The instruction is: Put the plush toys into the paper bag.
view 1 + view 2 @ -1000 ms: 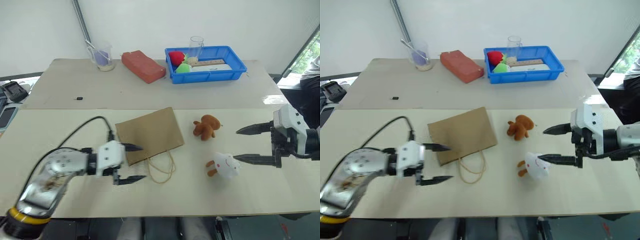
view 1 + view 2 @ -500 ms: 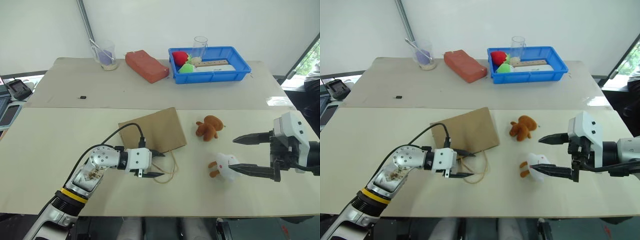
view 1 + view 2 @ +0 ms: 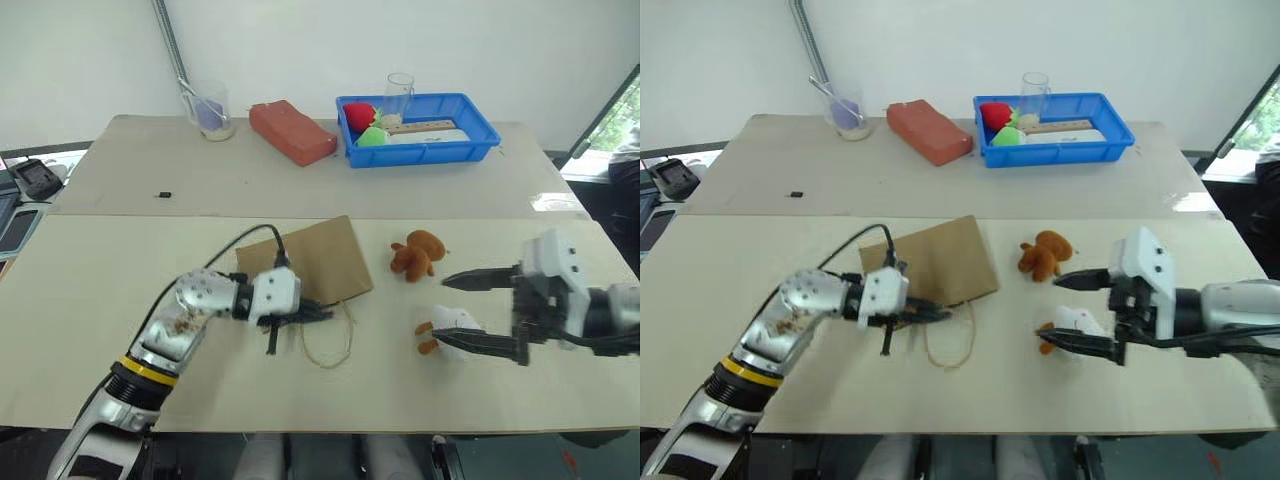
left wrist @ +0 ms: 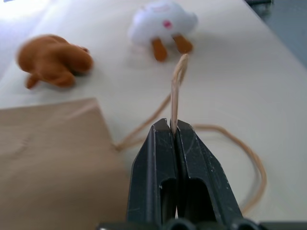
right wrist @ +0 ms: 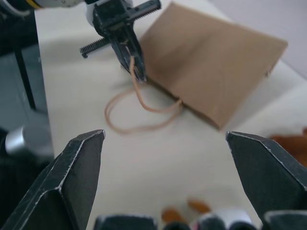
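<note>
My left gripper was pinched on a cord handle of the flat paper bag; my right gripper gaped high above the white plush. Next I needed to lift the mouth open.

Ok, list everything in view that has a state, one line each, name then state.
left pincer: shut on the cord handle
right pincer: open, fingers high above the white plush toy
paper bag: lying flat on the table, mouth closed
white plush toy: on the table, not gripped
brown plush toy: on the table, untouched
blue tray: holds red and green toys
glass: upright
</note>
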Action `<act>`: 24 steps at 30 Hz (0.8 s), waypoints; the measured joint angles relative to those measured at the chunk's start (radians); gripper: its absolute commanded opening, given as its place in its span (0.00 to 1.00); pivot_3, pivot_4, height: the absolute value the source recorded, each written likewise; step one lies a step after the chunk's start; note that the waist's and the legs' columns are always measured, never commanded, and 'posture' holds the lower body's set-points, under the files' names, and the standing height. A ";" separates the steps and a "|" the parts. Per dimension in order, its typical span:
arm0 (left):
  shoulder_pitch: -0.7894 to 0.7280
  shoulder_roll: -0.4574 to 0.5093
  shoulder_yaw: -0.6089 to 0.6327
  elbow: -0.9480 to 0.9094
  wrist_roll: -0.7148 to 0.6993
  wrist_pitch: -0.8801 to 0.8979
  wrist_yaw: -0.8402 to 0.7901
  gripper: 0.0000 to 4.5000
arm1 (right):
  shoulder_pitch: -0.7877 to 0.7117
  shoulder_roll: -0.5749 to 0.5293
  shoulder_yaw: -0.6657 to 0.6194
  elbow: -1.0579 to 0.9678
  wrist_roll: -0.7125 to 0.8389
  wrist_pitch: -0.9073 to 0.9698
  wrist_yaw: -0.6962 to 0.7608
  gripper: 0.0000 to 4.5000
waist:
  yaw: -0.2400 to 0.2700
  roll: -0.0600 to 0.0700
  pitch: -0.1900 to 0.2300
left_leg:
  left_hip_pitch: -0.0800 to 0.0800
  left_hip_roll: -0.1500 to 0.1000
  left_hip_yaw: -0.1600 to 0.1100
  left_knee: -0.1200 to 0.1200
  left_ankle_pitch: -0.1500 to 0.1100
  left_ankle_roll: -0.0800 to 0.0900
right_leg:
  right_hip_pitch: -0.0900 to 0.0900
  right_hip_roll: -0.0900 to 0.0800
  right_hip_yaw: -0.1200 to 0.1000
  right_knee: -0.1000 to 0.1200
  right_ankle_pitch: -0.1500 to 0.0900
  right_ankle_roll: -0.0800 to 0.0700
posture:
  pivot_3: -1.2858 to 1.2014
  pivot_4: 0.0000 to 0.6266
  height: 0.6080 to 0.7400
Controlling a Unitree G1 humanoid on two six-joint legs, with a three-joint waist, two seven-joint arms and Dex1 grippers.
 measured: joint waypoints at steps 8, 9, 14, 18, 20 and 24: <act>-0.167 -0.028 0.103 0.047 -0.174 0.335 0.043 0.00 | -0.103 0.261 0.312 0.027 -0.145 -0.005 -0.238 0.42 | 0.003 0.000 0.000 | -0.002 -0.001 -0.002 0.001 0.000 0.000 | -0.001 -0.001 -0.001 0.000 0.000 0.000 | 0.52 0.24 1.00; -0.169 -0.037 0.112 0.047 -0.182 0.362 0.056 0.00 | -0.114 0.291 0.336 0.042 -0.166 -0.011 -0.260 0.34 | 0.003 0.000 0.000 | -0.002 -0.001 -0.002 0.001 0.000 0.000 | -0.001 0.000 -0.001 0.000 0.000 0.000 | 0.52 0.24 1.00; -0.170 -0.087 0.117 0.030 -0.225 0.471 0.125 0.00 | -0.159 0.427 0.439 0.137 -0.277 -0.063 -0.342 0.02 | 0.002 0.000 0.000 | -0.002 -0.001 -0.002 0.001 0.000 0.000 | -0.002 0.000 -0.001 0.001 0.000 0.000 | 0.52 0.24 1.00; -0.169 -0.109 0.121 -0.009 -0.251 0.520 0.172 0.00 | -0.185 0.519 0.485 0.234 -0.360 -0.110 -0.395 0.02 | 0.002 0.000 0.000 | -0.002 -0.001 -0.002 0.001 0.000 0.000 | -0.002 0.000 -0.001 0.001 0.000 0.000 | 0.52 0.24 1.00; -0.169 -0.123 0.124 -0.021 -0.252 0.532 0.198 0.00 | -0.189 0.569 0.503 0.292 -0.395 -0.129 -0.421 0.02 | 0.002 0.000 0.000 | -0.002 -0.001 -0.002 0.001 0.000 0.000 | -0.002 0.000 -0.001 0.001 0.000 0.000 | 0.52 0.24 1.00; -0.169 -0.151 0.143 -0.035 -0.276 0.572 0.243 0.00 | -0.226 0.681 0.510 0.431 -0.459 -0.184 -0.481 0.02 | -0.004 0.000 0.000 | -0.002 -0.001 -0.002 0.001 0.000 0.000 | -0.002 0.000 -0.001 0.002 0.000 -0.001 | 0.52 0.24 1.00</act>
